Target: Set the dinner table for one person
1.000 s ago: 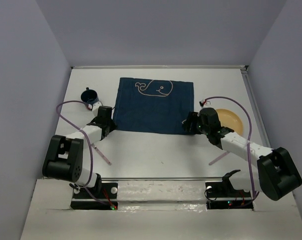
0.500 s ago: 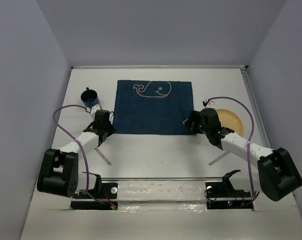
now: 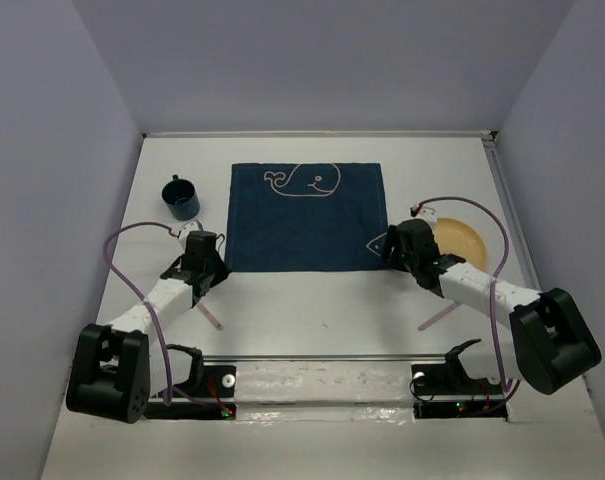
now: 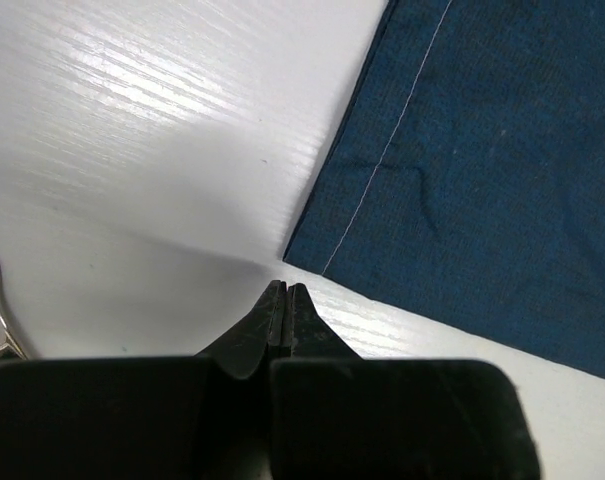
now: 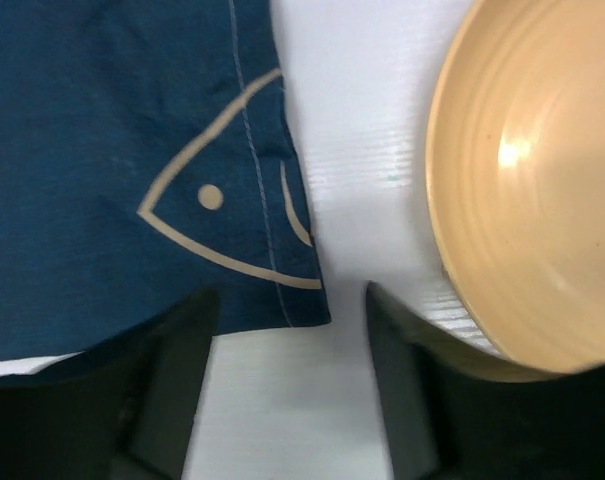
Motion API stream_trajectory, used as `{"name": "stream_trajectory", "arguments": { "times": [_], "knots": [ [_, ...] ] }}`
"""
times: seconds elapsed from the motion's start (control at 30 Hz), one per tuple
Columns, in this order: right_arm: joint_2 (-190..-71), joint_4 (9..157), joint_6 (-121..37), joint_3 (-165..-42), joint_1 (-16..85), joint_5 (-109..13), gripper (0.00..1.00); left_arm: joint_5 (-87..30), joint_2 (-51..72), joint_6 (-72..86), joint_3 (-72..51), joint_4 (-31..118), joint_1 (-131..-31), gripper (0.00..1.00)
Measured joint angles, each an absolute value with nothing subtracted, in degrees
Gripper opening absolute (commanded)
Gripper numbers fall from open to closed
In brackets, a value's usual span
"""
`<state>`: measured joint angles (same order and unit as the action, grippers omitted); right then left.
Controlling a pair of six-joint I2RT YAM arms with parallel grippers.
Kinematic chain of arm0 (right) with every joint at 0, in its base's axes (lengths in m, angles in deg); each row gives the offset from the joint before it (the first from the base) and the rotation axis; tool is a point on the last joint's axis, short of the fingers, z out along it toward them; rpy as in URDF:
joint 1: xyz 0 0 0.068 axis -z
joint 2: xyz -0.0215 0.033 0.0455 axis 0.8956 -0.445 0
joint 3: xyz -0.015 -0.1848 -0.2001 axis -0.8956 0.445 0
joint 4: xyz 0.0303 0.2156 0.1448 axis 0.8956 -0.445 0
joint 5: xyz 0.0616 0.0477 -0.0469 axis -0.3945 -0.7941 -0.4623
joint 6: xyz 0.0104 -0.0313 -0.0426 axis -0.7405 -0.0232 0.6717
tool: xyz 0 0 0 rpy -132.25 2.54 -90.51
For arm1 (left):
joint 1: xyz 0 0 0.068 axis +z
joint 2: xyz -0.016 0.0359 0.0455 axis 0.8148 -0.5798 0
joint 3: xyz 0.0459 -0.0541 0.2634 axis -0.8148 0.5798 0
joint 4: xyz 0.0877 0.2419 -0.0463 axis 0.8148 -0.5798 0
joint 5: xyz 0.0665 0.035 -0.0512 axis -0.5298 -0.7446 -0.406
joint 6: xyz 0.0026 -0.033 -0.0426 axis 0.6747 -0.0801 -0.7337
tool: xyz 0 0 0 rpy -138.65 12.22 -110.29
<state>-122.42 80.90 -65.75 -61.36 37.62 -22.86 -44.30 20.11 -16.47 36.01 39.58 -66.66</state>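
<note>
Navy cloth [image 3: 304, 216] with a whale outline lies flat on the dinner table [image 3: 322, 300], the white tabletop that carries everything here. The cloth sits midway between the left and right edges, nearer the far edge. A dark blue mug [image 3: 181, 196] stands toward the far-left corner, and a tan plate [image 5: 532, 180] sits by the right edge, just beside the cloth.

The main risk is at the cloth's near-right corner. The right gripper [image 5: 292, 320] straddles it, and its outer finger [image 5: 412, 400] is very close to the plate's rim. A sideways drift would likely nudge the plate. Closing on the hem and pulling could drag or rumple the cloth.

At the near-left corner, the tips of the left gripper [image 4: 285, 295] could catch the hem and fold it over if they push forward.

The left gripper is clenched, tips pressed together with nothing between them. They sit just short of the cloth's corner, low over bare tabletop. I cannot tell whether they touch the tabletop.

The right gripper stands well apart and released, holding nothing, with the corner and its fish outline lying between its fingers.
</note>
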Motion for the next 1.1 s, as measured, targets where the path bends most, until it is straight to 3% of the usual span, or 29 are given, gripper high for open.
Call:
{"name": "stream_trajectory", "arguments": {
  "times": [0.2,0.27,0.3,0.33,0.43,0.5,0.6,0.67,0.8,0.93,1.03,1.1],
  "knots": [
    [-130.5,79.7,-67.5,-62.8,37.6,-22.5,0.36,-45.1,23.3,-16.2,35.4,38.1,-66.7,0.00],
    [-131.6,79.8,-68.1,-63.6,37.6,-22.3,0.35,-45.5,24.8,-15.9,34.5,37.4,-66.7,0.02],
    [-131.9,79.8,-68.1,-63.9,37.6,-22.3,0.38,-45.7,25.6,-15.7,33.9,37.2,-66.7,0.08],
    [-132.1,79.7,-68.2,-63.9,37.6,-22.2,0.42,-45.9,26.4,-15.5,33.4,37.1,-66.7,0.21],
    [-131.8,79.2,-68.6,-64.0,37.6,-22.1,0.65,-46.1,28.4,-14.7,31.8,36.6,-66.7,0.38],
    [-130.6,77.9,-68.8,-64.0,37.6,-22.0,0.67,-46.1,29.8,-14.3,31.0,36.1,-66.7,0.41],
    [-126.6,74.5,-68.2,-64.6,37.6,-21.7,0.63,-45.6,31.6,-13.0,28.6,34.9,-66.7,0.45],
    [-123.3,72.9,-67.5,-66.0,38.1,-21.6,0.54,-44.7,32.5,-11.8,26.1,35.0,-66.7,0.46],
    [-121.5,72.5,-65.7,-70.1,41.1,-21.2,0.48,-42.2,34.5,-8.7,21.8,36.6,-67.1,0.59],
    [-126.3,72.3,-63.9,-73.1,46.3,-20.4,0.48,-39.0,36.9,-3.0,20.1,39.6,-71.5,0.78],
    [-131.7,70.5,-62.9,-74.5,47.8,-19.2,0.47,-37.7,38.1,1.4,19.9,40.6,-76.0,0.84],
    [-134.6,68.7,-62.3,-75.4,47.8,-18.6,0.41,-36.9,39.2,3.7,20.0,40.8,-78.5,0.85]
  ]
}}
